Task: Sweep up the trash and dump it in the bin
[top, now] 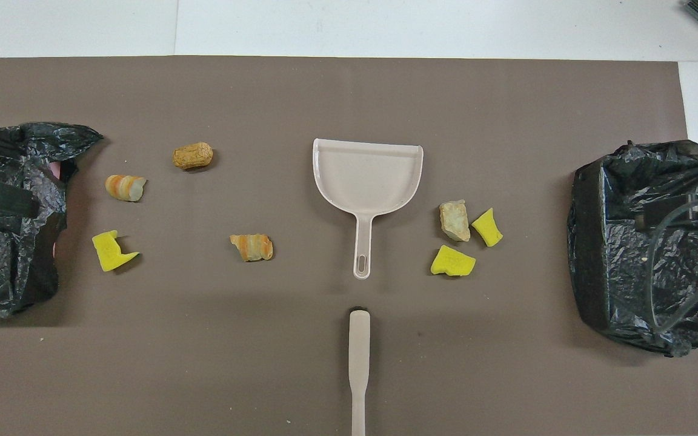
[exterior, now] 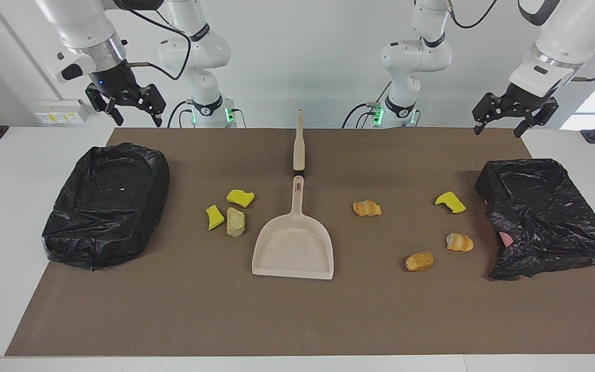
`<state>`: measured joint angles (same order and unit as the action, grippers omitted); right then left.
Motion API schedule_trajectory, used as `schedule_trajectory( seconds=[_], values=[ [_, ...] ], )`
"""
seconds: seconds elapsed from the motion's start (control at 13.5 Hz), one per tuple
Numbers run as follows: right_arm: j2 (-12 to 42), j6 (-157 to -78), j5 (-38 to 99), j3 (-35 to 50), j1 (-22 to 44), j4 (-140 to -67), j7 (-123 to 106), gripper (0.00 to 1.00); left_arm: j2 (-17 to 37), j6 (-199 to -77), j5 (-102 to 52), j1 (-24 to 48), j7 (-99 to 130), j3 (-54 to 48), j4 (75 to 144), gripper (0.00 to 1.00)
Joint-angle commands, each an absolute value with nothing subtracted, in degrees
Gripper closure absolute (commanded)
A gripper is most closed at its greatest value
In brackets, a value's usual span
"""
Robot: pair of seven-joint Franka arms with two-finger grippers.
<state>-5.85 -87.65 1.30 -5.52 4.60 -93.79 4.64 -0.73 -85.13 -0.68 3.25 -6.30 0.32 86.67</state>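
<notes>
Several trash scraps lie on the brown mat. Two yellow sponge chunks (exterior: 240, 198) (exterior: 215, 217) and a beige lump (exterior: 235, 222) sit toward the right arm's end. Bread-like lumps (exterior: 366, 208) (exterior: 459, 242) (exterior: 419, 261) and another yellow chunk (exterior: 450, 202) sit toward the left arm's end. A bin lined with a black bag stands at each end (exterior: 158, 175) (exterior: 535, 173). My right gripper (exterior: 139, 120) hangs open and empty, high over its bin. My left gripper (exterior: 498, 130) hangs open and empty above the other bin's corner.
A beige dustpan (exterior: 293, 243) lies in the middle of the mat, handle toward the robots. A beige brush (exterior: 299, 142) lies in line with it, nearer the robots, black bristle end by the dustpan handle. Both also show from overhead: dustpan (top: 367, 175), brush (top: 358, 363).
</notes>
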Motion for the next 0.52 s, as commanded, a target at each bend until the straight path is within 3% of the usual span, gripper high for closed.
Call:
schedule_trajectory(
  seconds=[0.0, 0.44],
  values=[
    [-5.7, -86.8, 2.8, -5.3, 3.8, -93.4, 3.7, 0.00, -1.5, -84.9, 0.2, 3.6, -6.2, -0.1, 86.6, 0.00],
    [-5.7, -86.8, 2.8, -5.3, 3.8, -93.4, 3.7, 0.00, -2.1, -83.8, -1.5, 3.6, -6.6, -0.2, 87.3, 0.00]
  ],
)
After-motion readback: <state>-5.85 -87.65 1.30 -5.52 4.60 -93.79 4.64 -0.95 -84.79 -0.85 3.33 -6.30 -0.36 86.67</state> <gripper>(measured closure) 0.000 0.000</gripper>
